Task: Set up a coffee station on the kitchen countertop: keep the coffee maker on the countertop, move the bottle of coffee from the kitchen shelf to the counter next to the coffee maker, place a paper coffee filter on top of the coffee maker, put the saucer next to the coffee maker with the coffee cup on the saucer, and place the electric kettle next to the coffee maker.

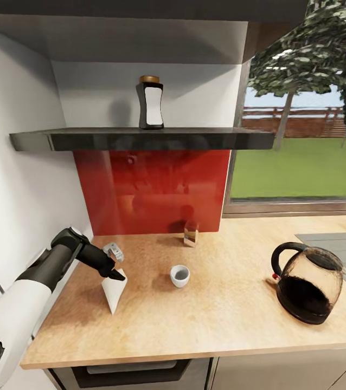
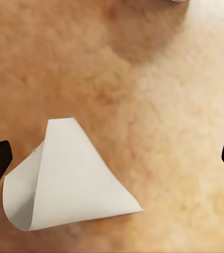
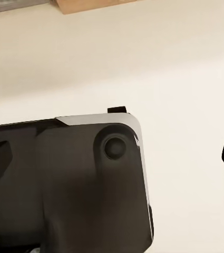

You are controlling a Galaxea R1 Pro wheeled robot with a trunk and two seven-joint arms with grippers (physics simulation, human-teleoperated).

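One paper filter (image 2: 69, 176) sat folded into a cone on the table (image 1: 222, 319) right under your left claw (image 1: 120, 275), and that was the step you had in hand. Seen from the wrist, the claw stood released, its two fingertips wide apart with the white cone between them but nearer one tip, not yet gripped. Beyond the claw, a little way off, sat the cup (image 1: 179, 275), and past that a small glass thing (image 1: 191, 233) against the red back wall (image 1: 151, 189); whether it was the coffee maker I could not tell. The kettle (image 1: 307, 284) stood well apart on the far side of the table, and the coffee bottle (image 1: 151, 103) was up on the shelf (image 1: 140, 140) above the claw, untouched.

Your next move, as I judged it, called for centring the cone between the fingers, lowering, and closing gently, since thin paper could slide or crumple. Your right claw's state I could not tell.
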